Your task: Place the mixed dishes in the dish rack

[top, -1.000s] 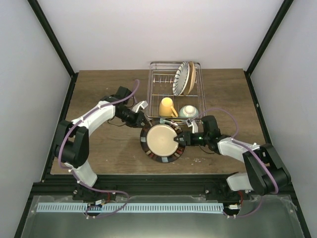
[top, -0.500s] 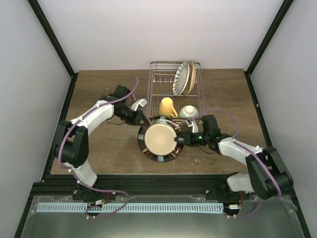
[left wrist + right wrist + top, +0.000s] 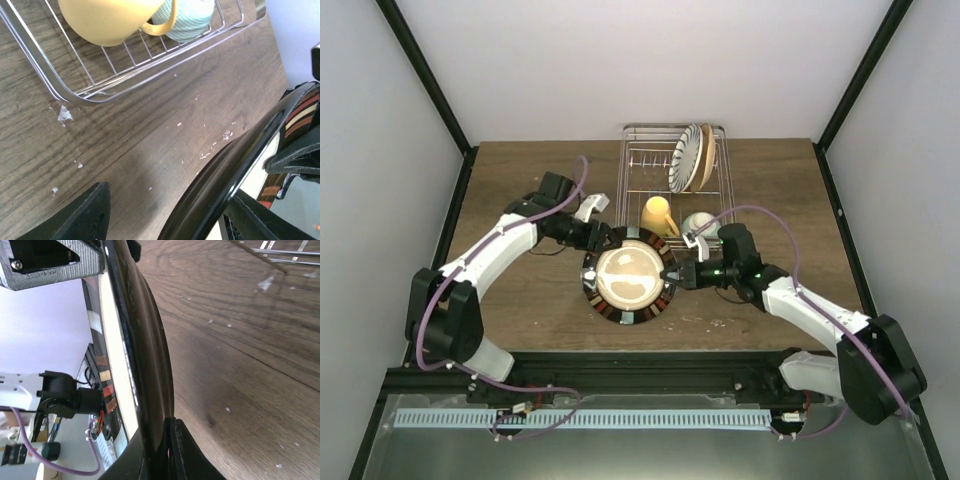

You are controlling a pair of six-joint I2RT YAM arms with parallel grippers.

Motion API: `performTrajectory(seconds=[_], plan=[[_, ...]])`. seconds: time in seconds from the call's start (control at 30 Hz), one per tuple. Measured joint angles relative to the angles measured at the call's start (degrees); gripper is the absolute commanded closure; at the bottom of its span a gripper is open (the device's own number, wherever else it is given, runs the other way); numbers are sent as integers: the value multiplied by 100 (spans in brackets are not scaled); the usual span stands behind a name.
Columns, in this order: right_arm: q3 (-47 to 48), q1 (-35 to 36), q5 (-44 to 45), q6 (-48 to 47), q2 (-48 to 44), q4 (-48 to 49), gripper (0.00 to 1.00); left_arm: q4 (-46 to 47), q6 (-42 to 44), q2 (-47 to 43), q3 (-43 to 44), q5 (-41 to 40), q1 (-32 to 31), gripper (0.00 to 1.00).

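Observation:
A dark-rimmed plate (image 3: 628,282) with a cream centre and striped border stands tilted above the table, in front of the dish rack (image 3: 635,205). My right gripper (image 3: 678,275) is shut on its right rim (image 3: 145,340). My left gripper (image 3: 603,238) is open around the plate's upper-left rim (image 3: 235,165); one of its fingers (image 3: 90,215) stands well off the plate. In the rack sit a yellow mug (image 3: 658,215), a pale-teal bowl (image 3: 698,222) and two upright plates (image 3: 690,157). The mug (image 3: 110,17) and bowl (image 3: 190,20) also show in the left wrist view.
The rack's near wire edge (image 3: 75,95) lies close to my left gripper. Bare wood table (image 3: 530,300) spreads to the left of the plate, and black frame rails (image 3: 450,215) border the table.
The plate has shifted left and tipped up more. My left gripper opened on its rim while my right gripper closed on the opposite rim.

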Motion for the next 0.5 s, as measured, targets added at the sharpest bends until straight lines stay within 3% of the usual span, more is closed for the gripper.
performTrajectory(seconds=[0.33, 0.5], plan=[[11, 79, -122, -79, -2, 238, 99, 26, -85, -306, -76, -188, -59, 38], [11, 81, -52, -186, -2, 234, 99, 33, -87, -402, -85, -354, -57, 32]])
